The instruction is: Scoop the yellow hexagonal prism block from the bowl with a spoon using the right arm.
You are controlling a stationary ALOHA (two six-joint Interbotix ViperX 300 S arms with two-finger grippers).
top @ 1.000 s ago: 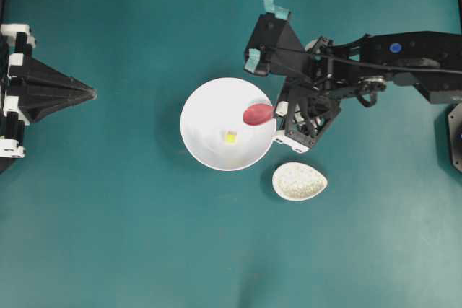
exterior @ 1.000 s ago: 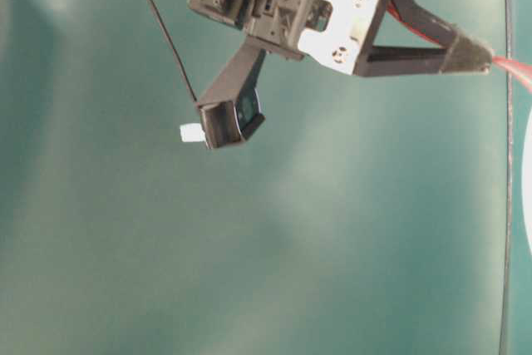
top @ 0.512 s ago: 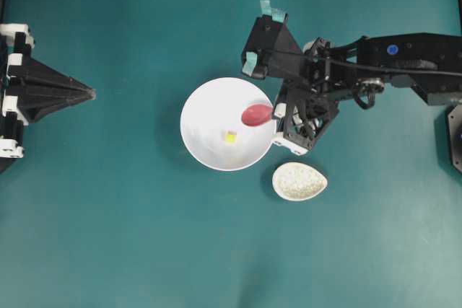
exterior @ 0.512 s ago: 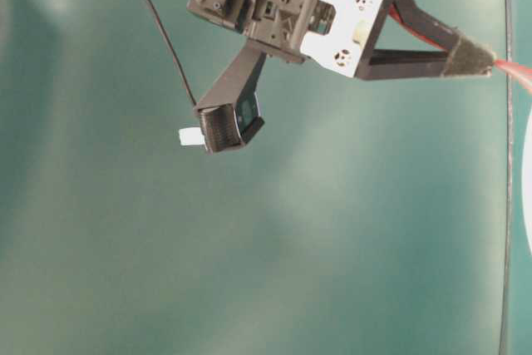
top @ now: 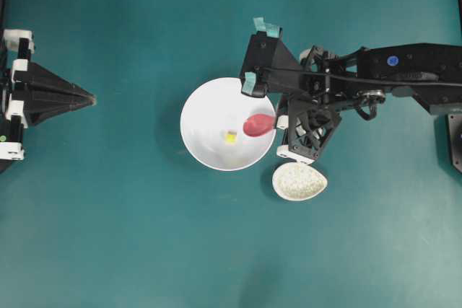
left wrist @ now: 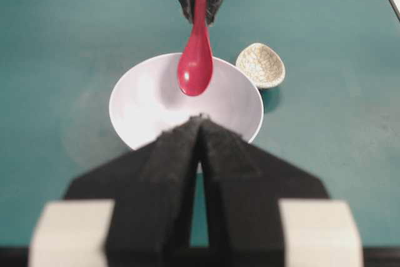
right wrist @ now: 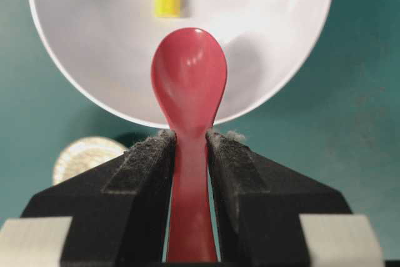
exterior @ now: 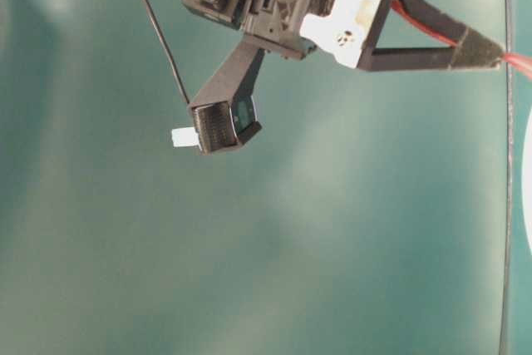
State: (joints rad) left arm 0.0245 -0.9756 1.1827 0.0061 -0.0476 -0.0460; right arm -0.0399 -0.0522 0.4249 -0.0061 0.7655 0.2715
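Gripping the spoon (right wrist: 189, 85) by its short handle, the right gripper (right wrist: 189, 145) has its padded jaws clamped on either side of the red stem, and the oval head juts forward over the white bowl (right wrist: 81, 60). In the overhead view the spoon (top: 258, 124) hangs above the bowl's (top: 206, 117) right part, with the right arm (top: 404, 70) reaching in from the right edge of the frame. The yellow hexagonal prism block (top: 230, 135) lies on the bowl's floor near its centre — just left of and slightly below the spoon head, apart from it. From the right wrist camera the block (right wrist: 167, 2) sits just beyond the spoon tip, slightly to the left. A small speckled egg-shaped dish (top: 299, 181) rests on the teal table (top: 144, 250) just to the lower right of the bowl. At the far left of the overhead frame the left gripper (top: 88, 97) points toward the bowl, well apart from it — its pointed jaws pressed together with nothing between them.
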